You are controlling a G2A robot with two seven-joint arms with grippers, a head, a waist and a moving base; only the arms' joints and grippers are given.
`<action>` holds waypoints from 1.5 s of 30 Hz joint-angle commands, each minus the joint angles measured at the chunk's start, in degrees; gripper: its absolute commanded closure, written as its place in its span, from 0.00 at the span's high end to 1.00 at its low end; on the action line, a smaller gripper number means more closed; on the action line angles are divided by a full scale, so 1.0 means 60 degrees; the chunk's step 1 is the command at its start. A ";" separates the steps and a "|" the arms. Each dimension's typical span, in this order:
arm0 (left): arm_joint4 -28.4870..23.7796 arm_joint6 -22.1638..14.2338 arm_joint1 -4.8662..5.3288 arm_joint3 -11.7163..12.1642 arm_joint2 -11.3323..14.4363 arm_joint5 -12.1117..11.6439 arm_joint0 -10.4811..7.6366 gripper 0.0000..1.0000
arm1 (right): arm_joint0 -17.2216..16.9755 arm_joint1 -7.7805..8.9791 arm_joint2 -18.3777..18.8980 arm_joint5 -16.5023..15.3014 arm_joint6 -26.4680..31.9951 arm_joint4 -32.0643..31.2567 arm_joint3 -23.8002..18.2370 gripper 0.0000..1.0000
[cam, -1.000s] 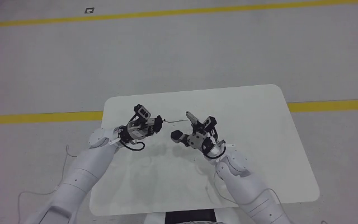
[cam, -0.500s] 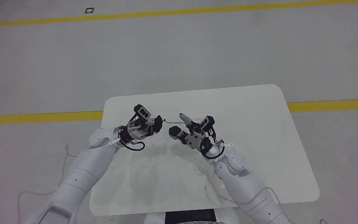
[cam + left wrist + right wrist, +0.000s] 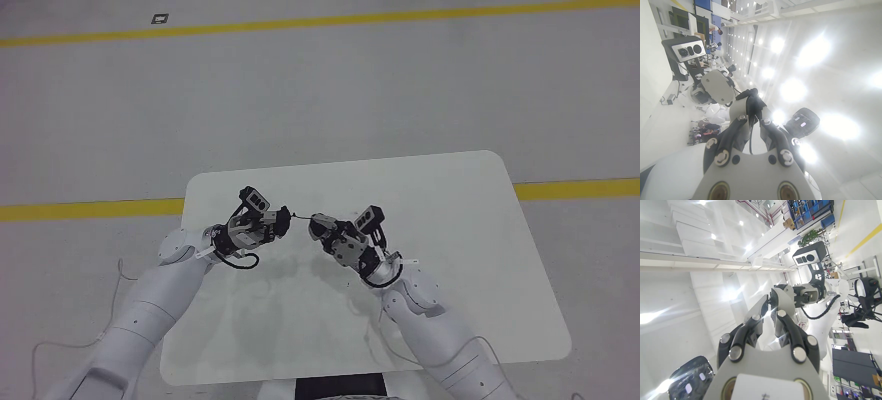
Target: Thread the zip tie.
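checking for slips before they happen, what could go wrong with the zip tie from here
The zip tie is thin and held in mid-air by the left gripper; its free end could flex away from the right gripper. The two grippers sit very close, so they might bump.

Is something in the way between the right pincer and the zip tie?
Nothing that shows. The left pincer holds the zip tie up above the table. The tie's free end sticks out straight to the right pincer, with nothing else between them.
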 commanded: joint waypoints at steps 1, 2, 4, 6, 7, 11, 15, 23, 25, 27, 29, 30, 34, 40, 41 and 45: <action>0.0000 0.0000 0.0000 0.0000 0.0000 0.0000 0.0000 0.00 | -0.0007 0.0007 0.0033 -0.0007 0.0017 0.0016 0.0008 0.00; 0.0000 0.0000 0.0000 0.0000 0.0000 0.0000 0.0000 0.00 | -0.0013 0.0012 0.0054 -0.0011 0.0023 0.0030 0.0012 0.00; 0.0000 0.0000 0.0000 0.0000 0.0000 0.0000 0.0000 0.00 | -0.0023 0.0017 0.0088 -0.0027 0.0012 0.0048 0.0016 0.00; 0.0000 0.0000 0.0000 0.0000 0.0000 0.0000 0.0000 0.00 | -0.0031 0.0024 0.0126 -0.0045 0.0000 0.0060 0.0023 0.00; 0.0000 0.0000 0.0000 0.0000 0.0000 0.0000 0.0000 0.00 | -0.0042 0.0027 0.0155 -0.0070 -0.0018 0.0074 0.0024 0.00; 0.0000 0.0000 0.0000 0.0000 0.0000 0.0000 0.0000 0.00 | -0.0094 0.0047 0.0284 -0.0130 -0.0067 0.0132 0.0008 0.00; 0.0000 0.0000 0.0000 0.0000 0.0000 0.0000 0.0000 0.00 | -0.0182 0.0077 0.0465 -0.0185 -0.0097 0.0220 0.0024 0.00; 0.0000 0.0000 0.0000 0.0000 0.0000 0.0000 0.0000 0.00 | -0.0548 0.0195 0.1257 -0.0539 -0.0162 0.0553 0.0010 1.00; 0.0000 0.0000 0.0000 0.0000 0.0000 0.0000 0.0000 0.00 | -0.0674 0.0245 0.1574 -0.0626 -0.0146 0.0626 -0.0106 1.00; 0.0000 0.0000 0.0000 0.0000 0.0000 0.0000 0.0000 0.00 | -0.0806 0.0297 0.1890 -0.0668 -0.0128 0.0676 -0.0268 1.00; 0.0000 0.0000 0.0000 0.0000 0.0000 0.0000 0.0000 0.00 | -0.0903 0.0342 0.2148 -0.0692 -0.0105 0.0655 -0.0444 1.00; 0.0000 0.0000 0.0000 0.0000 0.0000 0.0000 0.0000 0.00 | -0.0973 0.0368 0.2285 -0.0693 -0.0084 0.0629 -0.0588 1.00; 0.0000 0.0000 0.0000 0.0000 0.0000 0.0000 0.0000 0.00 | -0.1137 0.0437 0.2655 -0.0744 -0.0073 0.0451 -0.1142 1.00; 0.0000 0.0000 0.0000 0.0000 0.0000 0.0000 0.0000 0.00 | -0.1148 0.0447 0.2708 -0.0768 -0.0062 0.0394 -0.1234 1.00; 0.0000 0.0000 0.0000 0.0000 0.0000 0.0000 0.0000 0.00 | -0.1148 0.0447 0.2708 -0.0768 -0.0062 0.0394 -0.1234 1.00; 0.0000 0.0000 0.0000 0.0000 0.0000 0.0000 0.0000 0.00 | -0.1148 0.0447 0.2708 -0.0768 -0.0062 0.0394 -0.1234 1.00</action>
